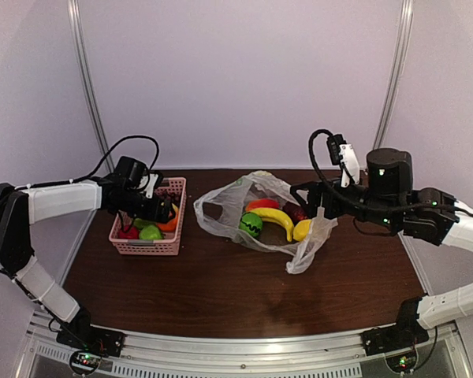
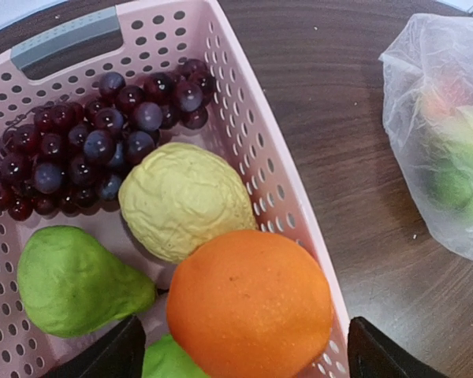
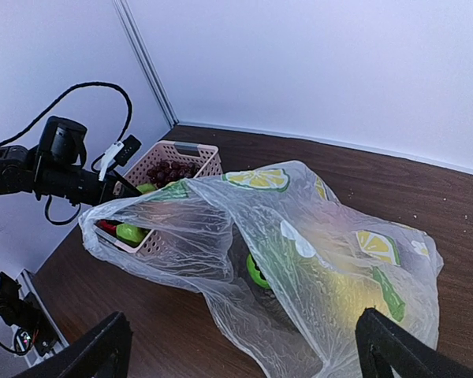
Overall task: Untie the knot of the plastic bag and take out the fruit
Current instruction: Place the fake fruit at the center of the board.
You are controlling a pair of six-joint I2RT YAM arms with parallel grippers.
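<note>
Left gripper (image 2: pixel 244 346): jaws wide, gripping nothing. The orange (image 2: pixel 248 303) lies directly between its fingers (image 2: pixel 118 354), clear of both, resting in the pink basket (image 2: pixel 260 157). The basket's wall runs between the orange and the outer finger. Grapes (image 2: pixel 87 142) lie ahead of it. A strip of bare table (image 2: pixel 339 157) separates the basket from the plastic bag (image 3: pixel 299 252).

Right gripper (image 3: pixel 243 335): jaws fully spread, holding nothing. The bag lies just ahead of it, with a long yellow fruit (image 1: pixel 277 220) and a green ball (image 1: pixel 251 224) inside.
</note>
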